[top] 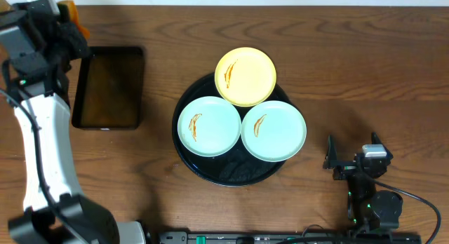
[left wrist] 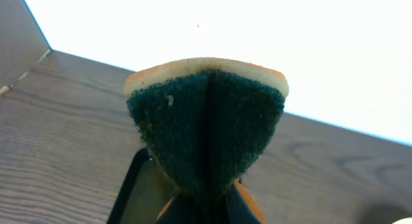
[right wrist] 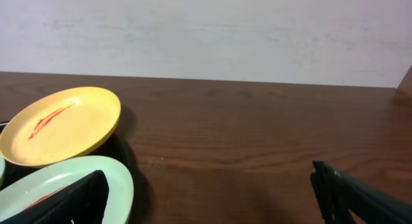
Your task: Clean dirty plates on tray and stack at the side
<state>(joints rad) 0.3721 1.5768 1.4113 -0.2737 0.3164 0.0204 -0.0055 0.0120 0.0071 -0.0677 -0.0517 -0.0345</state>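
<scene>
In the surface's far left corner, a folded sponge (left wrist: 206, 127) is pinched by the left end effector (left wrist: 203, 208). Mid-surface, three smeared plates (top: 209, 126) are crowded on the round tray (top: 231, 172). The yellow plate (top: 245, 76) overhangs its far rim and could be tipped off if scrubbed unbraced. Near the front right corner, the right end effector (right wrist: 219, 208) is spread wide and empty. No writing can be read.

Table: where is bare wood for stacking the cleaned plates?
Widest bare wood lies right of the round tray, from the right gripper up to the far edge. A narrower strip runs between it and the rectangular tray. The round tray is crowded: three plates cover it.
</scene>
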